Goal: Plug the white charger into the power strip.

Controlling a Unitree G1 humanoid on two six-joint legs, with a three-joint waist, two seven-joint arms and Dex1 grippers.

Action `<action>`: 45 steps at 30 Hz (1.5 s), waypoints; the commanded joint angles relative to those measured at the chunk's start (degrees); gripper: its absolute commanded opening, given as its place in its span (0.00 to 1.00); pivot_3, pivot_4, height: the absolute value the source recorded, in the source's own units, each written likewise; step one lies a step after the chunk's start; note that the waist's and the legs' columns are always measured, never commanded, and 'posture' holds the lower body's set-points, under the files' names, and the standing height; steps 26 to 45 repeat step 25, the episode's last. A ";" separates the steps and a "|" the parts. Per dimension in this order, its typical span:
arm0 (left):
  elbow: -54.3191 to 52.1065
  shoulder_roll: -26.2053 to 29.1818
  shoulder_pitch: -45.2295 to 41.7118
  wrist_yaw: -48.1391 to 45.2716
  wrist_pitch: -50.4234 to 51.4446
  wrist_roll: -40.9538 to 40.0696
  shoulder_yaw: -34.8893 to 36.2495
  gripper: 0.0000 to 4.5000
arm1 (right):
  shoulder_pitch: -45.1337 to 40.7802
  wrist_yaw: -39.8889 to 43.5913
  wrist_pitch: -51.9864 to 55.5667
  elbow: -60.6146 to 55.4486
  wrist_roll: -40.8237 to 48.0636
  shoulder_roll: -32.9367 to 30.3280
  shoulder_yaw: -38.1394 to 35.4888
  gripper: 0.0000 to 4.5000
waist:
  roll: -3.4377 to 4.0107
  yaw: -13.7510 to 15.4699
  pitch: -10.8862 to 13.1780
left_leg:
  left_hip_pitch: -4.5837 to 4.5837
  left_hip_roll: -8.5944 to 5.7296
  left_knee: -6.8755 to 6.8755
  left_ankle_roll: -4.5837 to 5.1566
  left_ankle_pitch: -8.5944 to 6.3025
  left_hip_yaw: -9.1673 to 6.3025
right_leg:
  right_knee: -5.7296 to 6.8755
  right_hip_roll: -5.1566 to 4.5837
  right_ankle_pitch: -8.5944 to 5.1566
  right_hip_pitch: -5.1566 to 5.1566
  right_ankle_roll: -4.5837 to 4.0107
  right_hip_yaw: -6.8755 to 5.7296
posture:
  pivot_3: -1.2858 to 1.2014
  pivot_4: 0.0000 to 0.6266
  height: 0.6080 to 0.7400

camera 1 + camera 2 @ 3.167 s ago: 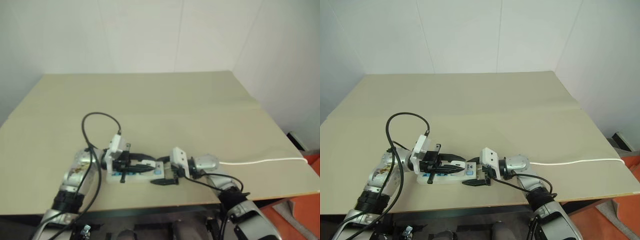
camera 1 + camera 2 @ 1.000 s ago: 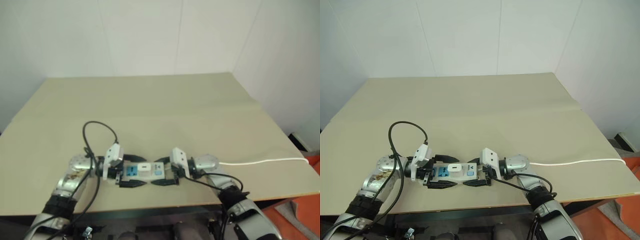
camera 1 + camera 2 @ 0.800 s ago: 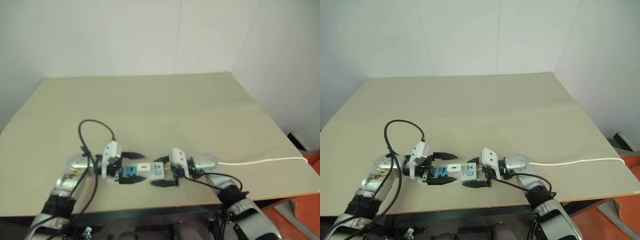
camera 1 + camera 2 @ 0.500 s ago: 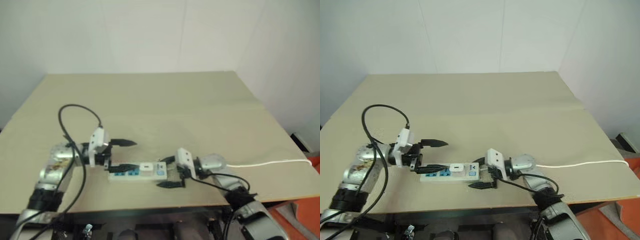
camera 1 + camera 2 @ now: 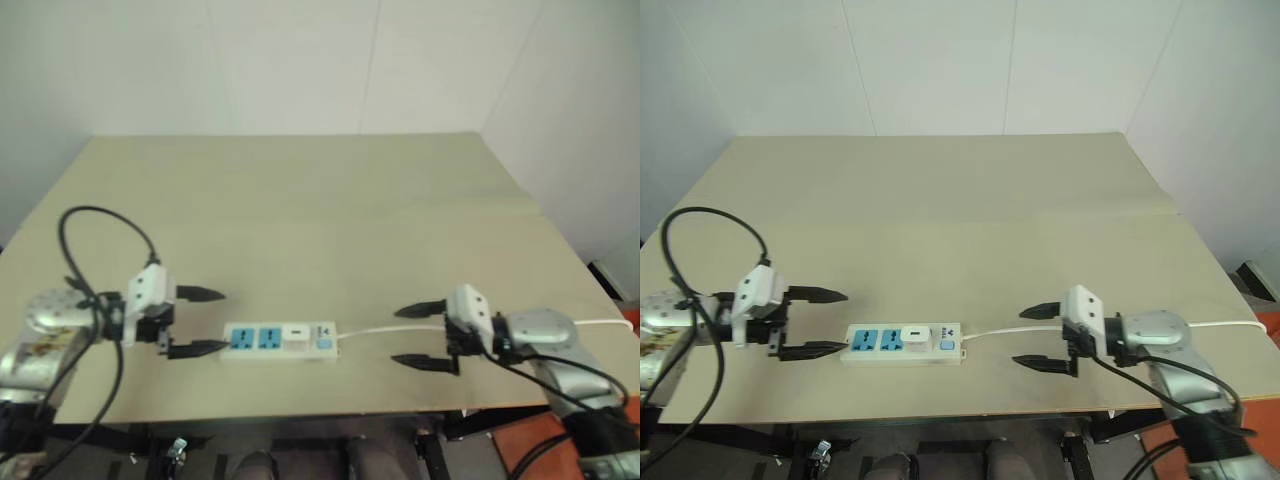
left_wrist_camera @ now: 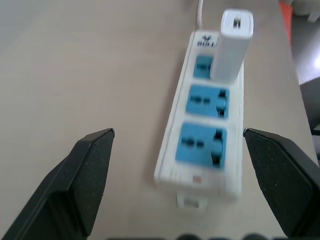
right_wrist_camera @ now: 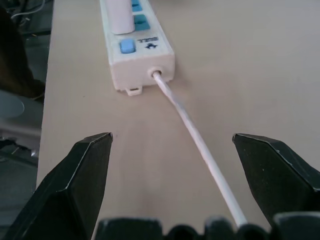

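The table (image 5: 970, 190) was a wide beige surface, and almost nothing lay on it besides the task's things. A thin white cord (image 5: 1010, 328) ran from the right end of the power strip (image 5: 902, 344) across the table towards the right edge, passing between the two fingers of the right gripper (image 5: 1038, 337). A black cable (image 5: 700, 215) made a loop in the air over the left arm. Nothing stood between either gripper and the strip.

The power strip lay flat near the front edge of the table, a little left of the middle. Its long axis ran from left to right, almost parallel to the front edge. The sockets faced up, and the switch end with the cord pointed to the right. The white charger (image 5: 913, 334) stood upright in the socket nearest to the switch end, and the two blue sockets to its left were free. In the left wrist view the charger (image 6: 231, 45) rose straight from the strip (image 6: 207, 107).

The left gripper (image 5: 818, 322) was just beside the left end of the strip, its fingers spread wide and holding nothing. The right gripper was well apart from the right end, also with fingers wide apart and holding nothing, with the cord (image 7: 197, 140) running between them.
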 commanded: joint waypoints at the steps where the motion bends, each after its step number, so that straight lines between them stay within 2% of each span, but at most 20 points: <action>1: -2.71 2.68 3.98 0.01 0.40 -1.83 7.10 1.00 | 3.68 -0.57 2.28 -5.52 4.24 -2.75 -6.08 1.00 | 0.02 0.03 0.05 | 0.01 0.00 0.00 0.00 0.00 0.00 | 0.00 -0.01 0.00 0.00 0.00 0.00 | 0.52 0.24 1.00; 5: -4.78 4.41 8.94 -2.04 2.49 -4.72 12.42 1.00 | 7.57 -0.96 3.59 -8.68 6.33 -4.91 -9.96 1.00 | 0.00 0.02 0.10 | 0.04 0.01 0.00 0.00 0.00 0.04 | 0.00 -0.02 -0.01 0.01 -0.01 0.00 | 0.52 0.24 1.00; 8: -5.36 5.64 10.10 -3.32 3.33 -5.49 13.72 1.00 | 8.66 -0.61 4.08 -9.65 7.09 -5.95 -11.41 1.00 | 0.01 0.01 0.13 | 0.05 0.01 0.01 0.00 0.00 0.06 | 0.00 -0.03 -0.07 0.00 -0.11 0.00 | 0.52 0.24 1.00; 24: -6.30 4.42 5.11 -2.66 4.77 -5.81 8.88 1.00 | 9.17 -1.40 3.83 -10.68 6.83 -6.10 -10.48 1.00 | 0.02 -0.04 0.15 | 0.04 0.00 0.02 0.00 0.00 0.09 | 0.01 -0.03 0.01 0.01 0.01 0.01 | 0.52 0.24 1.00; 45: -6.24 4.41 4.94 -2.68 4.82 -5.83 8.78 1.00 | 9.06 -1.37 3.80 -10.65 6.80 -6.08 -10.40 1.00 | 0.02 -0.04 0.15 | 0.03 0.00 0.02 0.00 0.00 0.09 | 0.01 -0.02 0.01 0.01 0.01 0.01 | 0.52 0.24 1.00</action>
